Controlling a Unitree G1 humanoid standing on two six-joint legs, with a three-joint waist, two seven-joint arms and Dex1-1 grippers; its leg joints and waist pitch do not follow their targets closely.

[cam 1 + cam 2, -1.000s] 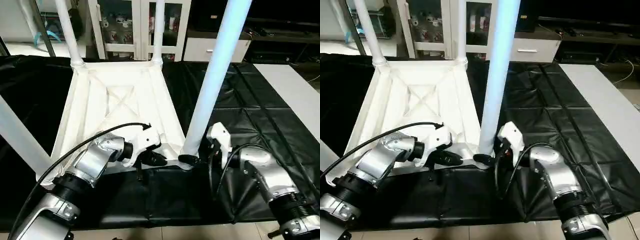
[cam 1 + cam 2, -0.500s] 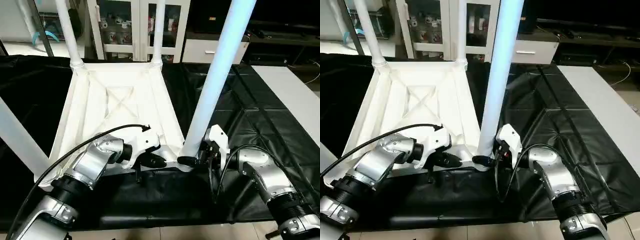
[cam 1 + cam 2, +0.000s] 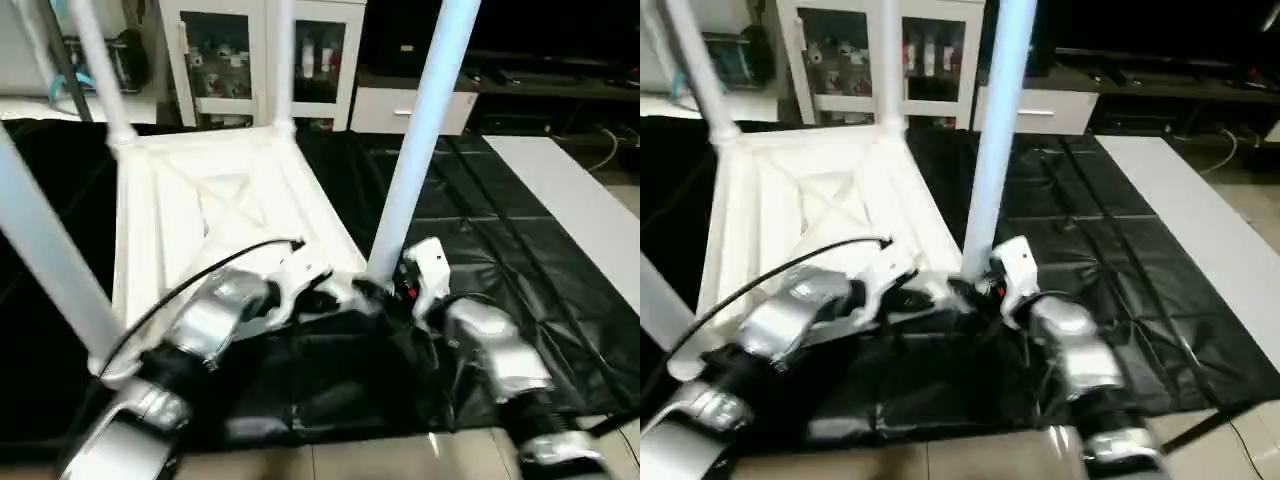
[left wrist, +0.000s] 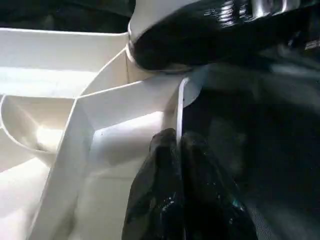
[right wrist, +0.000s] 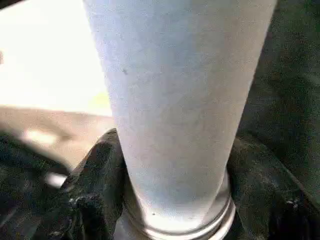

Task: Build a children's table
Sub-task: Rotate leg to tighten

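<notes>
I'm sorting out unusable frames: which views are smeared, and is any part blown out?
Both eye views are motion-smeared, worst over the forearms; left wrist view is soft on the tabletop rim; right wrist view is blown out beside the leg.

A: What lay under everything?
B: A black sheet (image 3: 480, 200) covered the bench, creased and glossy, with seams running across it.

A: And on the right?
B: A pale slab (image 3: 580, 200) lay beside the sheet, its long edge touching the black cover.

A: What stood behind?
B: A white cabinet (image 3: 255, 50) with glass doors, small items on its shelves too blurred to name. Just right of it sat a low white drawer unit (image 3: 415, 108), and beyond that a dark shelf (image 3: 540, 80).

A: Anything at far left?
B: A dark bundle (image 3: 125, 55) beside the cabinet; I could not tell what it was.
</notes>
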